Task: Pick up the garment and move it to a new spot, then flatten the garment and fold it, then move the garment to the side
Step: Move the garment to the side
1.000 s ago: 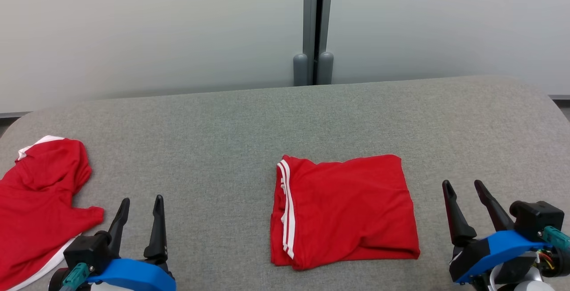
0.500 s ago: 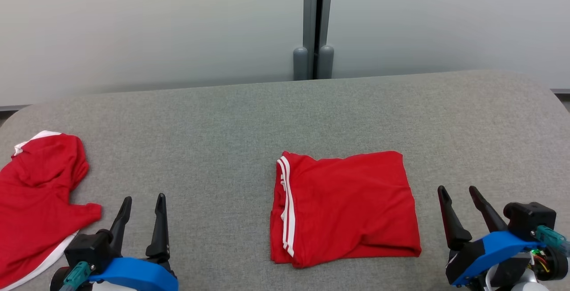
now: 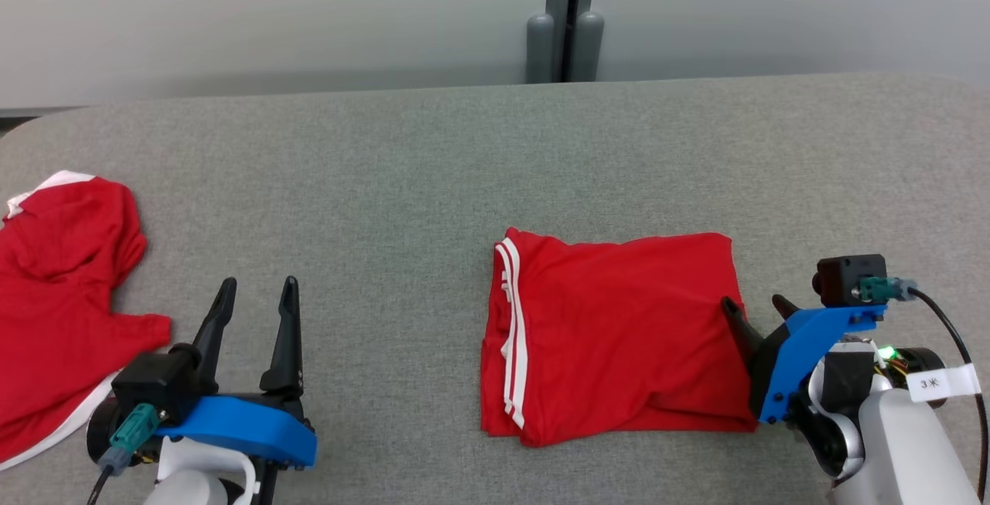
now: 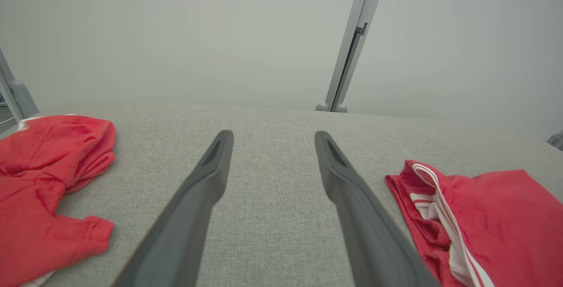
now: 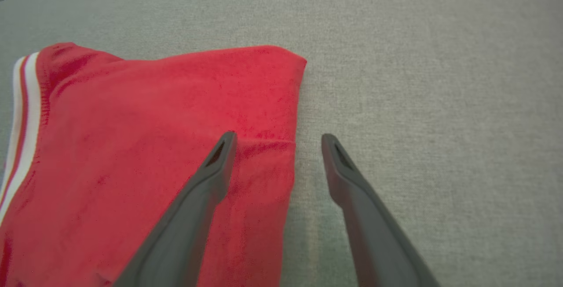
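Observation:
The garment [image 3: 611, 335], red with white side stripes, lies folded into a rough square on the grey table [image 3: 387, 172], right of centre. It also shows in the left wrist view [image 4: 484, 216] and the right wrist view [image 5: 145, 137]. My right gripper [image 3: 752, 302] is open at its right edge. In the right wrist view the right gripper [image 5: 278, 137] straddles that edge, one finger over the cloth and the other over bare table. My left gripper [image 3: 259, 284] stands open over bare table, well left of the garment, with nothing between its fingers [image 4: 211, 177].
A second red garment with white trim [image 3: 62, 296] lies crumpled at the table's left edge, close to the left gripper, and shows in the left wrist view [image 4: 39, 177]. A grey post [image 3: 571, 18] stands against the pale wall behind the table.
The head camera has tilted down, shifting the whole picture. My right gripper has swung in to the left, from beside the folded garment to its right edge. Both grippers stay open.

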### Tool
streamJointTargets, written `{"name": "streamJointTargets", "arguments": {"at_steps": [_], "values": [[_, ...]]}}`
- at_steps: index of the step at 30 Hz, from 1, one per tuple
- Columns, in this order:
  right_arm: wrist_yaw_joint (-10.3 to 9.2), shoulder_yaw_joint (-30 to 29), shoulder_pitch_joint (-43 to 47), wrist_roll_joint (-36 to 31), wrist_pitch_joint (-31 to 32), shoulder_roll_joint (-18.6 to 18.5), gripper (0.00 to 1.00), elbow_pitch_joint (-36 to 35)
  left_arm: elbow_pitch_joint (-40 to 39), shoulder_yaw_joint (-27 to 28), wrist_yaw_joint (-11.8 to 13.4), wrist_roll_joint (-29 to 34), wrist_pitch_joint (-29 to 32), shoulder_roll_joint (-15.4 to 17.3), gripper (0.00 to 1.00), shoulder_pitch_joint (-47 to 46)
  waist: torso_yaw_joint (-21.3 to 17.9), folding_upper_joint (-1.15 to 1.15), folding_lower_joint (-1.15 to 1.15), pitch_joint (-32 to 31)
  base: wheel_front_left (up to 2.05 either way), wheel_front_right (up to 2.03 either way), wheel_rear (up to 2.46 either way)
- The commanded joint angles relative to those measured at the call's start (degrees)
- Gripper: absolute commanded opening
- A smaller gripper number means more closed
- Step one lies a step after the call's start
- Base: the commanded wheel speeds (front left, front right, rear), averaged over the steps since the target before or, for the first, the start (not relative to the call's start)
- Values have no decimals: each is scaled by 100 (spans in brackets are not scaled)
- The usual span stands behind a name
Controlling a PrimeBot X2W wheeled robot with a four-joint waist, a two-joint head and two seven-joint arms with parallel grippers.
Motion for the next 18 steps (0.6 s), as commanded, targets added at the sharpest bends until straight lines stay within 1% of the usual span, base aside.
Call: {"name": "streamJointTargets", "arguments": {"at_steps": [1,6,8,9,12,13,14,15,16,18], "values": [[2,-81,-170,-111,163,-9,100,178,-24,3,-24,36,10,12,100,-156,116,0,0,143,0,0,0],[3,-179,-450,-265,633,-4,100,849,34,-97,-96,86,-12,-71,100,-406,281,0,0,338,0,0,0],[7,-120,-496,-61,757,7,100,1119,82,-123,-119,96,-26,-101,100,-493,320,0,0,380,0,0,0],[8,-72,-481,-63,838,30,100,1252,112,-128,-130,98,-32,-101,100,-511,329,0,0,394,0,0,0],[18,165,-446,150,1093,92,100,1539,184,-137,-154,96,-60,-110,100,-549,323,0,0,407,0,0,0],[18,302,-442,209,1153,116,47,1568,206,-136,-164,91,-65,-113,100,-552,313,0,0,407,0,0,0],[18,441,-445,251,1189,134,17,1564,232,-131,-172,82,-78,-111,100,-549,294,0,0,406,0,0,0],[20,587,-450,270,1220,88,0,1534,253,-124,-178,72,-83,-109,100,-545,273,0,0,403,0,0,0],[37,691,-477,288,1191,-1,0,1470,270,-112,-180,61,-99,-105,100,-537,244,0,0,401,0,0,0],[17,896,-594,314,1063,-318,0,1293,290,-116,-193,60,-113,-89,100,-529,173,0,0,406,0,0,0]]}}
